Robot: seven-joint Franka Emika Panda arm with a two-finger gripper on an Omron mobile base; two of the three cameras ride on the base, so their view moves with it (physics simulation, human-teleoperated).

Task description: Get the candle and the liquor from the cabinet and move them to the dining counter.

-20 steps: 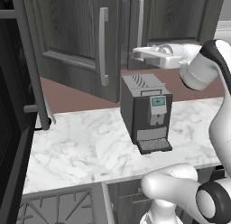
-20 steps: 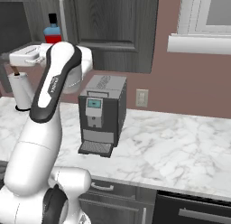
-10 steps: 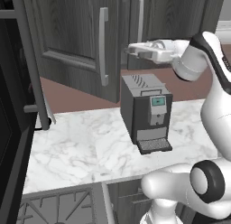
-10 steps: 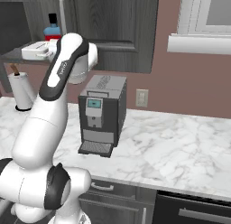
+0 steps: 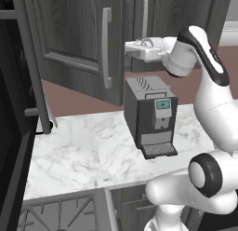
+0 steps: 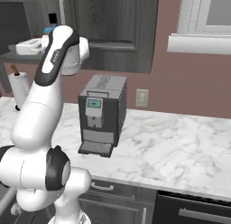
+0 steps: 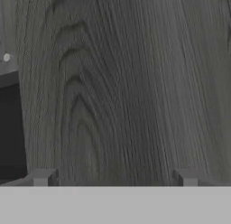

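Note:
The cabinet [image 5: 69, 34] has dark grey wood-grain doors with silver bar handles [image 5: 107, 48]; one door stands swung open. Of the liquor [image 6: 53, 18] I see a black cap and a bit of blue on the cabinet shelf, just behind my arm. My gripper [image 5: 129, 48] reaches level toward the cabinet, above the coffee machine. In the hand view the gripper [image 7: 115, 177] is open, its fingertips [image 7: 43, 175] wide apart with nothing between them, close to a wood-grain panel [image 7: 122, 83]. The candle and the dining counter are out of view.
A dark coffee machine [image 5: 151, 116] stands on the marble worktop [image 5: 79, 151] under my hand. A paper towel roll [image 6: 18, 85] stands at the worktop's far end. A window sill [image 6: 198, 42] juts from the wall. A dark tall unit [image 5: 11, 132] borders the worktop.
My arm has edged the hand a little further toward the cabinet, still above the coffee machine at shelf height. The jaws stayed open.

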